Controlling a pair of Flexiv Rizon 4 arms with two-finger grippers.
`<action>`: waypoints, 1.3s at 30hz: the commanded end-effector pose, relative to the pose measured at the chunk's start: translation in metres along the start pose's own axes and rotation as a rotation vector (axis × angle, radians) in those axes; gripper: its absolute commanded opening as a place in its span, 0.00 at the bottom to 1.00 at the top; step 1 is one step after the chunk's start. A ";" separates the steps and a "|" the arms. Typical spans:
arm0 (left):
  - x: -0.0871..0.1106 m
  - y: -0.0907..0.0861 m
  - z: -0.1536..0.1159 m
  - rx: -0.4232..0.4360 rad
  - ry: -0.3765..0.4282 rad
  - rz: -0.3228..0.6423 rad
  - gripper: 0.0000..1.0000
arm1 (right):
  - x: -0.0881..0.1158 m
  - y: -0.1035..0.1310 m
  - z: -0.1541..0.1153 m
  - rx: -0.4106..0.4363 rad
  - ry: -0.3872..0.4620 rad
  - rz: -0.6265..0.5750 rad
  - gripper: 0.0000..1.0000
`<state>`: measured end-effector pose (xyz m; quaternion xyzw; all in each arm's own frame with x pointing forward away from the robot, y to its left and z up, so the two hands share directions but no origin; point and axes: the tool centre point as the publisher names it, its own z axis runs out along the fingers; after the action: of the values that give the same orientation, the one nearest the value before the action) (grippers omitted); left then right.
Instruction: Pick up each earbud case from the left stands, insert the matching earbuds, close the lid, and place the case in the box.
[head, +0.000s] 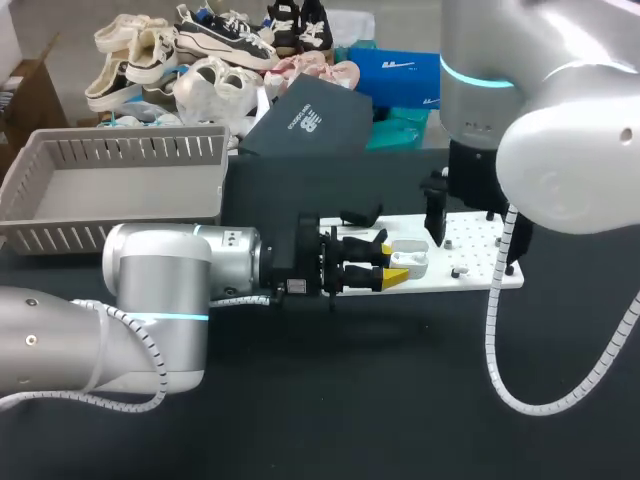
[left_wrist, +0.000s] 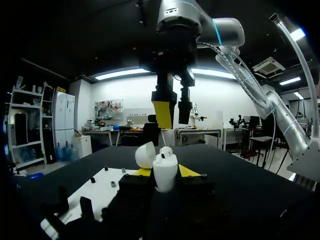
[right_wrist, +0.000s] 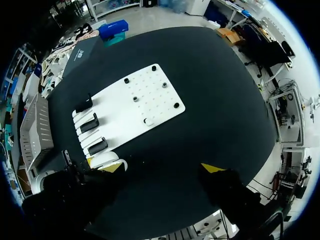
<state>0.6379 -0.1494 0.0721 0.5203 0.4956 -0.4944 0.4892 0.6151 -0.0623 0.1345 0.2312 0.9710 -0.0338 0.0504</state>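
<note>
The black table (head: 400, 380) carries a grey slatted basket (head: 60, 235) at its far left, judged to be the destination box. A white pegboard (head: 475, 262) lies right of centre, with three black stands (right_wrist: 90, 122) along its left edge.

The left gripper (head: 392, 262) is held low over that edge of the board. Its yellow tips are closed on a white earbud case (left_wrist: 165, 175) from two sides. The case is upright, with its lid (left_wrist: 145, 155) hinged open to one side. A rounded white piece at the mouth is taken to be an earbud (left_wrist: 166, 150); whether it is seated cannot be told.

The right gripper (left_wrist: 173, 124) hangs over the board to the right of the case, clear of it. Its fingers are spread and nothing is seen between them.

The case is judged light, rigid and smooth, so liable to slip or twist under a light pinch. Hold is best taken on the body's flat sides, below the hinge. The lid is judged the weak point and is best pressed from above.

Open room is noted towards the table's near side. The stands and the basket wall are the edges to be cleared.
</note>
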 end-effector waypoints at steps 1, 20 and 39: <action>-0.001 -0.002 -0.002 -0.003 0.002 0.006 0.00 | 0.000 -0.016 0.009 -0.079 -0.061 0.019 0.96; -0.009 -0.004 -0.016 -0.045 0.033 0.028 0.00 | -0.035 -0.010 0.050 -0.125 -0.103 -0.018 0.63; -0.009 -0.004 -0.016 -0.045 0.033 0.028 0.00 | -0.048 -0.008 0.076 -0.216 -0.063 -0.193 0.49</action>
<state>0.6362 -0.1336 0.0812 0.5254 0.5062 -0.4696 0.4971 0.6567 -0.0936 0.0685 0.1298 0.9846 0.0527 0.1046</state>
